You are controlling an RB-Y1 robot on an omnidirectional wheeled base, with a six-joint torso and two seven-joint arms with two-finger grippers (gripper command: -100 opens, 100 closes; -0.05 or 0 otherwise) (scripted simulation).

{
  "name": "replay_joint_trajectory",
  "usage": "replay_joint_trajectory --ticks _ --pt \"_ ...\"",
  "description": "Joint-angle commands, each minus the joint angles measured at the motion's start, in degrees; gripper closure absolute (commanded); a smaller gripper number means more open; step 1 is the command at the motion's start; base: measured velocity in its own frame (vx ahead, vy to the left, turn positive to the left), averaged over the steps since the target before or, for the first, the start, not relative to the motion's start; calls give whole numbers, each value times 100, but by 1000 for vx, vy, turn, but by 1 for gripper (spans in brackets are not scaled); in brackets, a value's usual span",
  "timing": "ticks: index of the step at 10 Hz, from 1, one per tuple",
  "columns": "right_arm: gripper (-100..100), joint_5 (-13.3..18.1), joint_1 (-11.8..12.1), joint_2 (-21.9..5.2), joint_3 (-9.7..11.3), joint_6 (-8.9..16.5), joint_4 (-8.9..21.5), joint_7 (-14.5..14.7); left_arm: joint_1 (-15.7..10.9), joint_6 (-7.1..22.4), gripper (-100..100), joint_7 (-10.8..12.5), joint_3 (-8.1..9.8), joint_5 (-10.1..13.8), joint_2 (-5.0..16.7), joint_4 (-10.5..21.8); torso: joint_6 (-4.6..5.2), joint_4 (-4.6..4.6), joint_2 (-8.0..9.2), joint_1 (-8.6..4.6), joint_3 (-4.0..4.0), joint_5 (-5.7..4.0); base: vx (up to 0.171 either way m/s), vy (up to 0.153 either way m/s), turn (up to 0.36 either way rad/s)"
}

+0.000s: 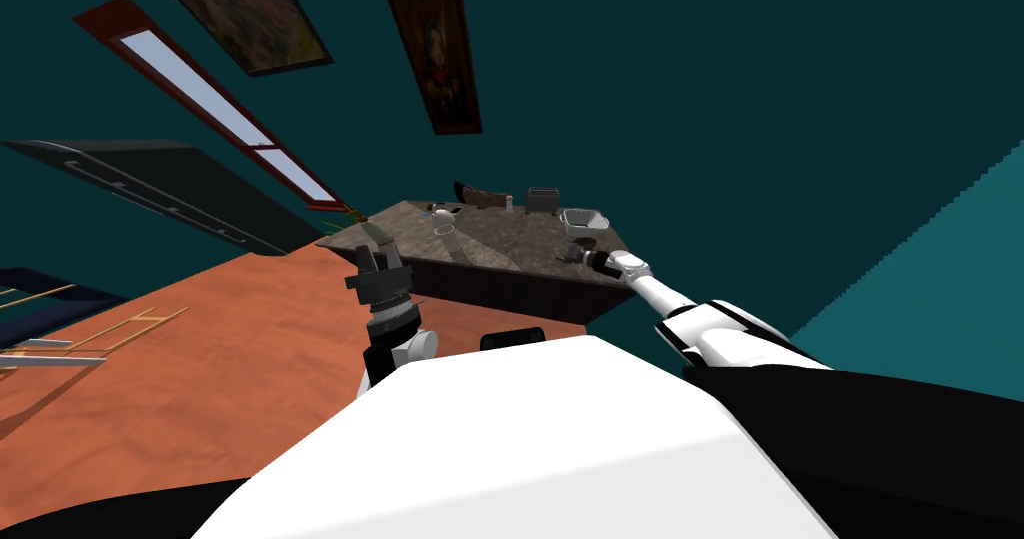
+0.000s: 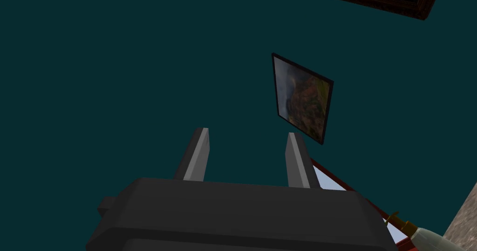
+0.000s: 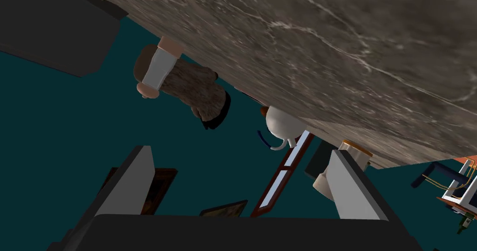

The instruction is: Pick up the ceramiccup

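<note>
Fingers of the left gripper (image 2: pixel 247 136) stand spread and empty, raised off the near left corner of the bench (image 1: pixel 520 245). Further right on the stone top sits the white, round-bodied ceramic cup (image 3: pixel 279 125) with its handle. A taller cream tumbler (image 3: pixel 321 185) stands near it, on the side towards the right gripper (image 3: pixel 240 150). Reaching well, I judge, means passing that hand by the tumbler without clipping it. The cup should then sit midway between the blades, squared to its body rather than its handle. Right fingers (image 3: pixel 135 178) gape fully wide, grasping and touching nothing, well apart from the cup.
</note>
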Motion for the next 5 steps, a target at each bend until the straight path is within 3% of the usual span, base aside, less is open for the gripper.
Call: replay_joint_trajectory --ticks 1,2,3,4,5 --pt "-100 106 -120 -35 84 -32 286 102 0 0 0 0 0 0 0 0 0 0 0 0 0 0 2 26 73" --pt "-100 337 -322 -194 287 -25 441 187 1 0 0 0 0 0 0 0 4 -1 0 1 0 0 0 36 105" --pt "-100 337 -322 -194 287 -25 592 187 0 0 0 0 0 0 0 0 0 0 -1 6 0 2 0 28 52" --pt "-100 556 -521 -346 489 -13 759 270 1 0 0 0 0 0 0 0 5 -1 1 3 0 0 -1 30 93" --pt "-100 556 -521 -346 489 -13 885 270 0 0 0 0 0 0 0 0 2 0 1 4 0 1 1 20 60"
